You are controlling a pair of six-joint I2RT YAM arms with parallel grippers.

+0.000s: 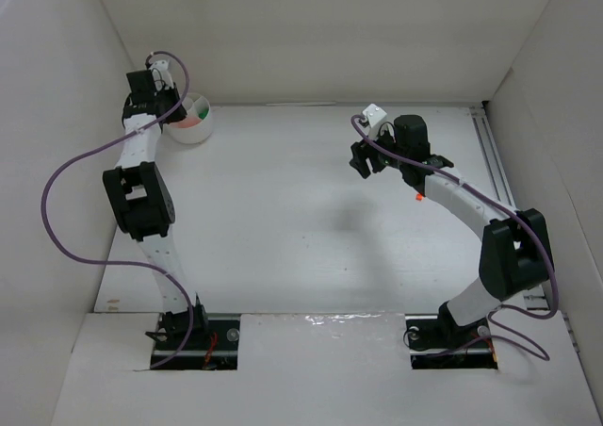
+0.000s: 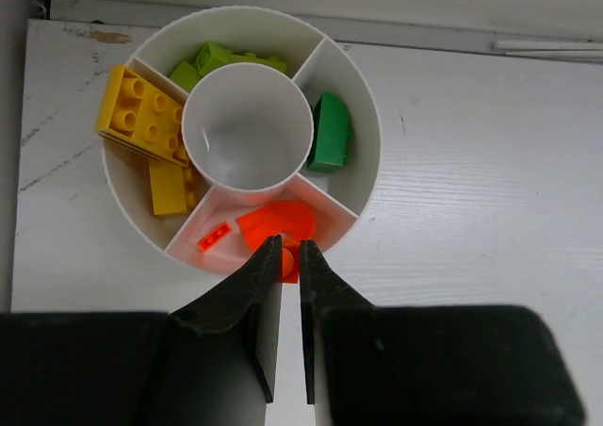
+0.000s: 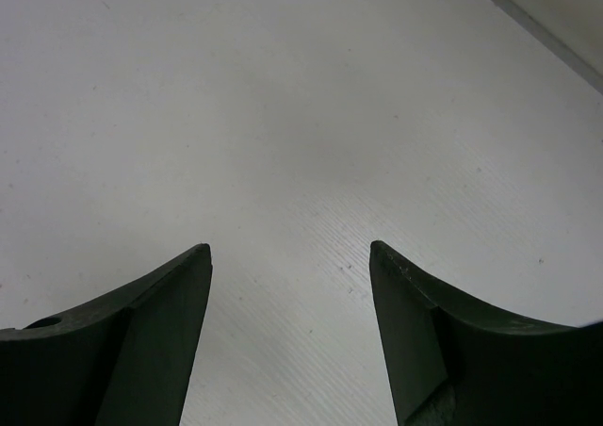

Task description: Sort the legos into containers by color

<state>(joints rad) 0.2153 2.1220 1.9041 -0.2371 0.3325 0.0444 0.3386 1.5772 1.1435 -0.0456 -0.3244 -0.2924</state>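
Left claw point(image 2: 291, 247) is pinching an orange-red lego point(image 2: 290, 264) right at the white sectioned bowl's point(image 2: 367, 134) near rim, so releasing here is risking a spill onto the worktop point(image 2: 471, 209); right claw point(image 3: 289, 247) is gaping apart, empty.

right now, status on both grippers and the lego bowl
Left gripper shut over bowl, orange section; orange piece at its tips, hold unclear. Right gripper open, empty, over table. Yellow, green, orange legos in separate sections.
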